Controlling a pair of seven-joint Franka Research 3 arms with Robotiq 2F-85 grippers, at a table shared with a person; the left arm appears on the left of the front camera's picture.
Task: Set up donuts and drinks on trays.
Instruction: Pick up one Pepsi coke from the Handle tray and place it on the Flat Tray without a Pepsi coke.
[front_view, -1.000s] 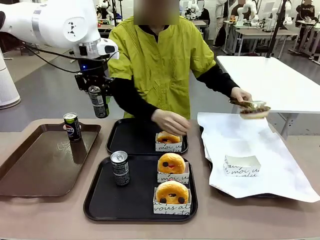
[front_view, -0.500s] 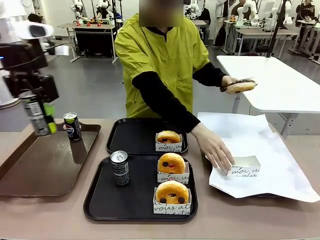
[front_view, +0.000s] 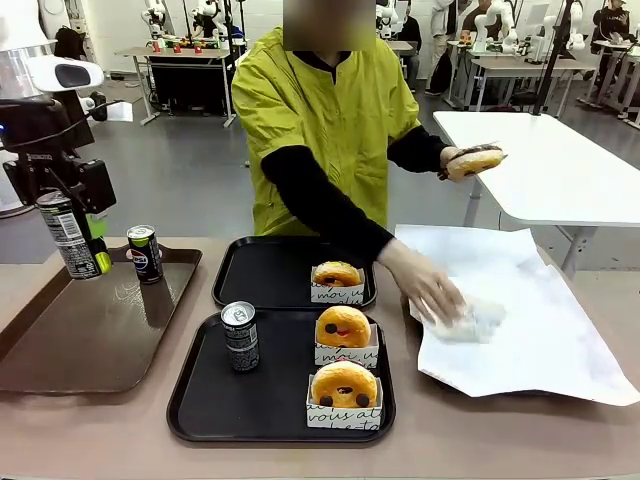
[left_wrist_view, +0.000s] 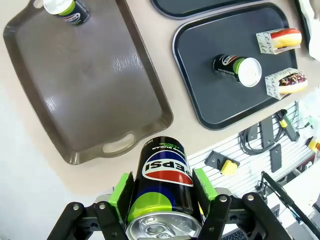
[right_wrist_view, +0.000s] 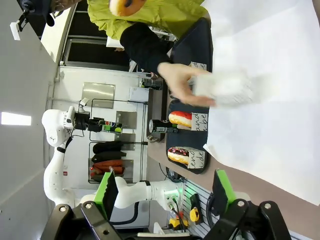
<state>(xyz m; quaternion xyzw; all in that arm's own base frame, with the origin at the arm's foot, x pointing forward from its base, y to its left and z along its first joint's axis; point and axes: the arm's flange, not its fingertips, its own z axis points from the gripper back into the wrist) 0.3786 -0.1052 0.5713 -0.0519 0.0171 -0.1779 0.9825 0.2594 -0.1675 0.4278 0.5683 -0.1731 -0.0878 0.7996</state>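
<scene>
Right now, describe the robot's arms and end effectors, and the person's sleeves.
The left arm is white with a black cable at the wrist. The left end effector and right end effector are black linkages with green pads. The person wears black sleeves under a yellow-green top.

Left gripper (front_view: 74, 240) closed on a held can (front_view: 62, 228), up in the air near the far left corner of the brown tray (front_view: 60, 350). On that tray's far end, a second can (front_view: 145, 253), upright. On the near black tray (front_view: 205, 400): a third can (front_view: 239, 337) upright at left, a front donut (front_view: 344, 383) and a middle donut (front_view: 343, 326) in paper holders at right. On the far black tray (front_view: 255, 275), a far donut (front_view: 337, 273). Person's lower hand (front_view: 430, 288), blurred, down on the white paper (front_view: 540, 345); raised hand (front_view: 452, 159) with a lifted donut (front_view: 476, 162).
</scene>
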